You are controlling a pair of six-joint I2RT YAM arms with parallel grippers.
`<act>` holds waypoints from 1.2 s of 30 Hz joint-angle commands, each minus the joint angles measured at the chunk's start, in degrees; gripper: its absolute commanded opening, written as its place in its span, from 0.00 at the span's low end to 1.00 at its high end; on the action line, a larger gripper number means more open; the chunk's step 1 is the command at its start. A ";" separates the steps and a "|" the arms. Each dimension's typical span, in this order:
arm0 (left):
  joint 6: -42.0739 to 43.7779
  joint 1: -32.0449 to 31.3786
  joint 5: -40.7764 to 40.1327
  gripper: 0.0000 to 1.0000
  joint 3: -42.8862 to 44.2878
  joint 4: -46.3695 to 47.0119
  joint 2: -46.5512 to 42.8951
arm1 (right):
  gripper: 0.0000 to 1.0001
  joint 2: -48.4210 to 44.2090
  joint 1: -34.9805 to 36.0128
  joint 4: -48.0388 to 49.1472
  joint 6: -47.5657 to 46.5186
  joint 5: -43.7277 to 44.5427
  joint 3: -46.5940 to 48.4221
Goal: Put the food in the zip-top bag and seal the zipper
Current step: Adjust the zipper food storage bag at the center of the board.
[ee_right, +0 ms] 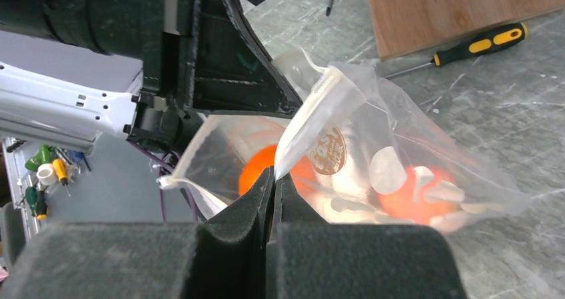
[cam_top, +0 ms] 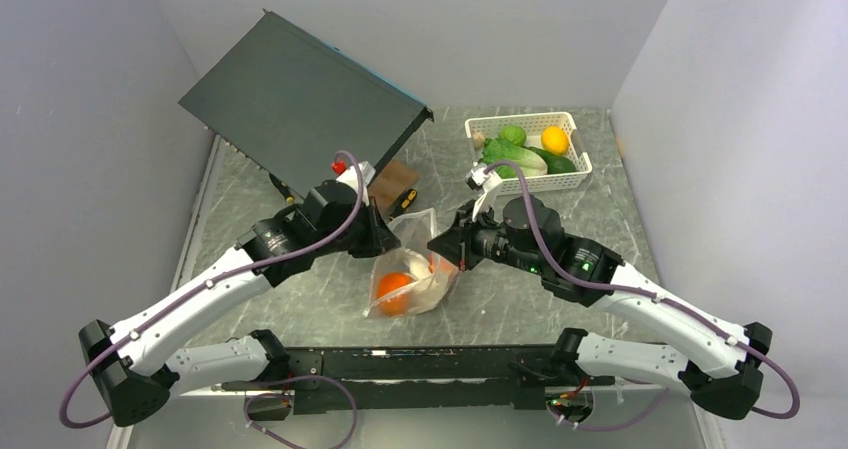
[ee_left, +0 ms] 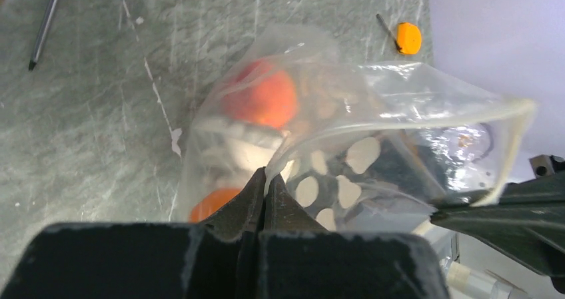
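Your bag (cam_top: pixel 425 289) sits at the middle of the bench (cam_top: pixel 300 309), nearer the front edge, held up between the two arms. Your left gripper (ee_left: pixel 264 179) is pinched tight on the clear film at the bag's mouth. Your right gripper (ee_right: pixel 273 177) is closed on the white zipper strip (ee_right: pixel 308 120) at the opposite side. From above you can see both sets of fingertips at the bag's mouth.

Inside the bag you can make out an orange (cam_top: pixel 393 290) low down and a peach (ee_left: pixel 265 98) beside it. Something pale lies between them, but glare and the white dots blur it too much to name. The mouth gapes between the two grips.

The white basket (cam_top: pixel 520 121) stands at the far right corner, holding green pieces and a yellow fruit, partly crossed by the right arm's cable. A screwdriver (ee_right: pixel 478 44) lies beside a wooden board (ee_right: pixel 460 6) that the frame cuts off.
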 commanded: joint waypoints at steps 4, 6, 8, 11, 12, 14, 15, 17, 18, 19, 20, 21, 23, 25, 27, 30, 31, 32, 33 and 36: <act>-5.64 -0.22 -1.27 0.00 -7.04 8.48 -6.72 | 0.00 0.07 -0.50 3.88 2.21 -7.91 -2.30; -6.52 -0.16 -1.41 0.00 -8.27 10.90 -7.96 | 0.00 -1.63 -0.50 4.55 2.92 -8.66 -3.13; -7.01 -0.24 -1.49 0.00 -7.44 9.67 -7.60 | 0.00 -2.92 -0.50 3.65 2.82 -7.92 -2.91; -6.12 -0.63 -1.18 0.00 -6.02 8.53 -6.60 | 0.04 -2.47 -0.52 0.56 2.03 -6.08 -0.98; -5.69 -0.65 -1.26 0.00 -5.43 7.98 -6.31 | 0.05 -2.36 -0.54 0.00 1.70 -5.41 -0.61; -4.57 -0.68 -1.48 0.00 -4.12 6.76 -5.78 | 0.06 -2.41 -0.56 0.49 1.21 -4.84 -1.07; -4.12 -0.68 -1.49 0.00 -3.67 6.40 -5.51 | 0.08 -2.26 -0.53 0.92 1.32 -4.88 -1.42; -3.24 -0.68 -1.50 0.00 -2.91 5.59 -4.99 | 0.10 -1.39 -0.63 0.98 1.34 -5.61 -1.42; -2.79 -0.69 -1.50 0.00 -2.23 4.88 -4.64 | 0.10 -0.85 -0.56 0.51 1.34 -5.75 -1.08; -2.33 -0.68 -1.50 0.00 -1.48 3.97 -4.37 | 0.13 -0.36 -0.60 -0.12 1.49 -5.73 -0.62; -1.82 -0.73 -1.50 0.00 -0.74 2.82 -4.08 | 0.17 -0.06 -0.56 -0.70 1.45 -5.84 -0.41; -1.35 -0.70 -1.50 0.00 -0.14 1.35 -3.95 | 0.20 -0.04 -0.54 -1.26 1.25 -6.16 -0.28; -0.42 -0.70 -1.50 0.00 0.16 -0.18 -4.12 | 0.27 -0.81 -0.59 -2.37 1.04 -5.27 -0.65; 0.50 -0.75 -1.54 0.00 -0.36 -1.13 -4.63 | 0.35 -2.16 -0.61 -4.01 0.62 -3.01 -0.90; 0.78 -0.70 -3.29 0.00 -1.49 -1.21 -5.21 | 0.44 -3.25 -0.56 -6.92 -0.20 -0.71 -0.06; 0.60 -0.69 -3.89 0.00 -2.56 -1.20 -5.48 | 0.59 -4.69 -0.60 -11.40 -1.86 3.03 2.04; 0.42 -0.68 -3.88 0.00 -2.45 -1.40 -5.31 | 0.64 -4.97 -0.58 -12.90 -2.43 4.70 2.94; 0.43 -0.76 -3.65 0.00 -2.41 -1.50 -5.14 | 0.69 -5.28 -0.58 -14.20 -3.04 6.22 3.82; 0.39 -0.74 -3.27 0.00 -2.31 -1.68 -4.94 | 0.71 -5.61 -0.54 -15.63 -3.72 7.69 4.78; -0.68 -0.74 -3.58 0.00 -2.16 -3.06 -4.92 | 0.80 -6.73 -0.56 -19.07 -4.45 13.98 7.32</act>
